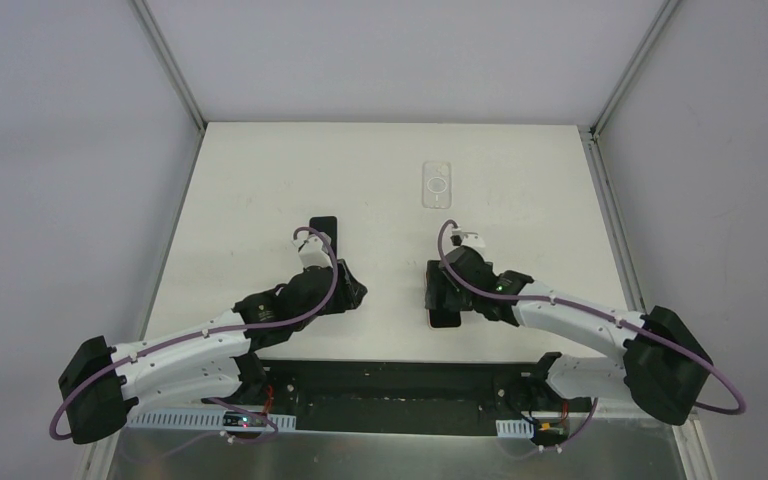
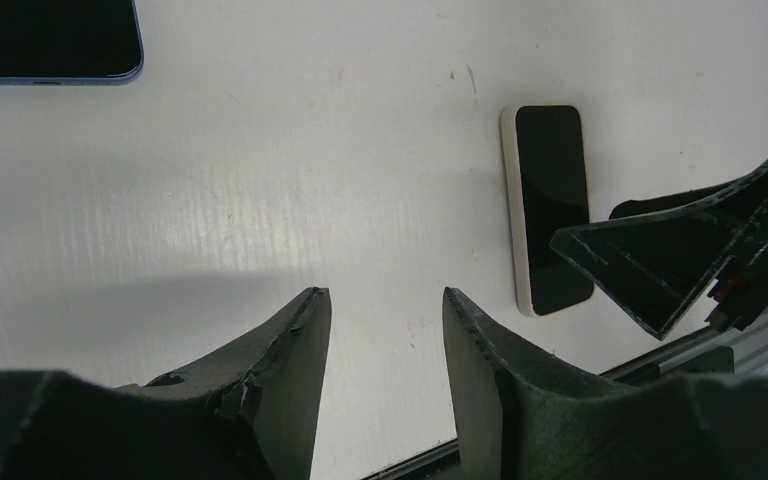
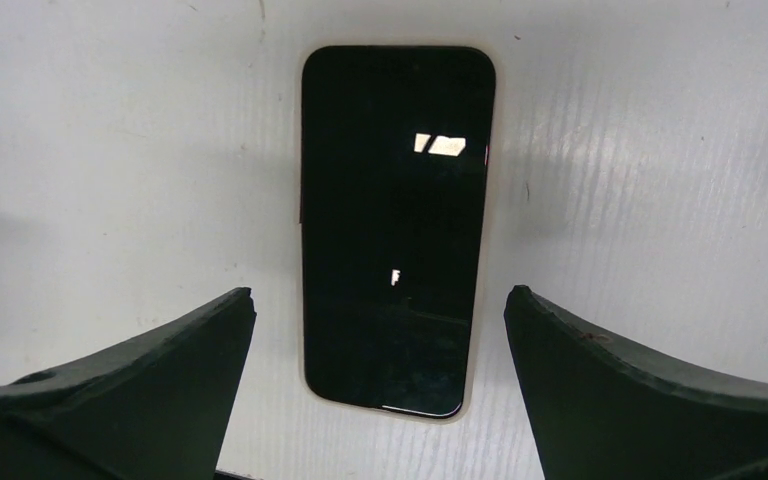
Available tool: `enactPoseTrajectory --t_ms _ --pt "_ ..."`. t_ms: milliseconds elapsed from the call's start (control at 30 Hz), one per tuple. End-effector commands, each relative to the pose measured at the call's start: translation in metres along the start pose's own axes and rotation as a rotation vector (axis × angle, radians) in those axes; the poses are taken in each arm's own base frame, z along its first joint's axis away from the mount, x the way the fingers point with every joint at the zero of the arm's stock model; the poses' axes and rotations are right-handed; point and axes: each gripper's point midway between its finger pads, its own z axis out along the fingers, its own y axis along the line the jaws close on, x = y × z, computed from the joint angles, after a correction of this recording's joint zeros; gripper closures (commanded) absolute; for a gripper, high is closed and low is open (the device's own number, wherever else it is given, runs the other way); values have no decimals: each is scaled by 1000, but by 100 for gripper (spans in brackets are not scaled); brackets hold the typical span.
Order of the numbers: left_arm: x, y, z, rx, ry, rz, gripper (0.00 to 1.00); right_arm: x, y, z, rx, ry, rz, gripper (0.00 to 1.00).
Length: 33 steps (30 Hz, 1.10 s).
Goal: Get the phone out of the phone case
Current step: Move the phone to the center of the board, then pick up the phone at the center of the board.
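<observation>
A phone [image 3: 392,240] with a black screen lies flat on the white table, sitting in a cream phone case [image 3: 483,250] that shows as a thin rim around it. My right gripper [image 3: 380,293] is open wide just above the phone's middle, one finger on each side, touching nothing. In the top view only the phone's near end [image 1: 447,318] shows under the right gripper [image 1: 447,290]. The left wrist view has the same phone [image 2: 550,205] at its right. My left gripper [image 2: 385,292] is open over bare table, left of the phone [image 1: 353,293].
A second dark phone [image 1: 324,228] with a bluish edge lies by the left arm [image 2: 50,40]. A clear empty case [image 1: 438,186] lies farther back, mid table. The table's near edge [image 2: 520,430] runs close behind both grippers. Grey walls enclose the table.
</observation>
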Motion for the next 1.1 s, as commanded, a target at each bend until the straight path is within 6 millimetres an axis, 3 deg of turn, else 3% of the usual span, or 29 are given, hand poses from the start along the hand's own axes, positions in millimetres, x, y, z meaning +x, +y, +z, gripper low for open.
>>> enactPoseTrajectory --t_ms 0,433,1067 --pt "2 3 0 -6 -7 -8 54 -6 7 2 -6 17 -29 1" --pt "5 5 1 -12 3 -6 55 3 8 15 33 80 -49 1" --pt "6 5 2 -13 6 -2 55 10 -5 24 121 145 -145 12"
